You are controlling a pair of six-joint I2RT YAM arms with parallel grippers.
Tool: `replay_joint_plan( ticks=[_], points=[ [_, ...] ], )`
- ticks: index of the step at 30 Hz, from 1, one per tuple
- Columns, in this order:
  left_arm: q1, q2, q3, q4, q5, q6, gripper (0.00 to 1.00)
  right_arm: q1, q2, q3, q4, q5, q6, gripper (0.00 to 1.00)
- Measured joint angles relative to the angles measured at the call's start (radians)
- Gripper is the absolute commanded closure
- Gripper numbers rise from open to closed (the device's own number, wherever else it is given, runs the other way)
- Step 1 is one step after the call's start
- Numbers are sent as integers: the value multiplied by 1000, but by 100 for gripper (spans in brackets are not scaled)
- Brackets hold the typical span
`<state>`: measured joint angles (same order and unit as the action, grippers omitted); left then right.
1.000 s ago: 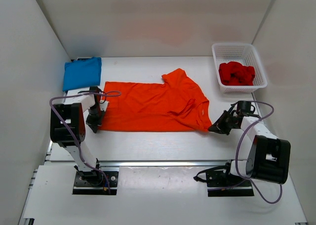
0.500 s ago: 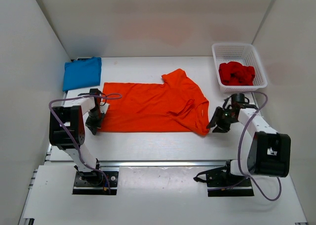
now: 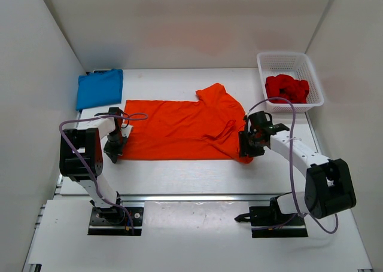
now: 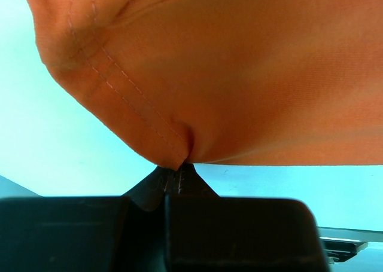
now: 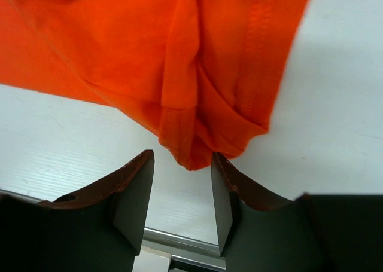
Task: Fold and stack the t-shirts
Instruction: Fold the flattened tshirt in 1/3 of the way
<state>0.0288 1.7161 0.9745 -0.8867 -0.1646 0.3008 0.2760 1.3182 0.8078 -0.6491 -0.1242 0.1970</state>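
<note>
The orange t-shirt (image 3: 179,128) lies spread flat on the white table, one sleeve folded over at its right side. My left gripper (image 3: 114,147) is shut on the shirt's near-left hem corner (image 4: 173,158). My right gripper (image 3: 245,152) stands open at the shirt's near-right corner, and a bunched tip of orange cloth (image 5: 191,158) hangs between its fingers (image 5: 134,194) without being pinched. A blue t-shirt (image 3: 100,88) lies folded at the back left. A deep red t-shirt (image 3: 286,88) is crumpled inside the basket.
A white lattice basket (image 3: 311,75) stands at the back right. White walls enclose the table on three sides. A metal rail (image 3: 197,196) runs along the table's near edge, between both arm bases and the shirt.
My right gripper has opened and swung left from beside the shirt onto its near-right corner. The left gripper keeps its hold and has barely moved.
</note>
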Motion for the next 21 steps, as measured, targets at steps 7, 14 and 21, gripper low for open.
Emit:
replay_joint_plan(
  ticks=[7, 14, 21],
  points=[
    [-5, 0, 0, 0, 0, -10, 100, 41, 44, -10, 18, 5, -3, 70],
    [-5, 0, 0, 0, 0, -10, 100, 14, 44, -79, 70, 4, 9, 100],
    [-5, 0, 0, 0, 0, -2, 100, -77, 11, -80, 89, 10, 4, 100]
  ],
)
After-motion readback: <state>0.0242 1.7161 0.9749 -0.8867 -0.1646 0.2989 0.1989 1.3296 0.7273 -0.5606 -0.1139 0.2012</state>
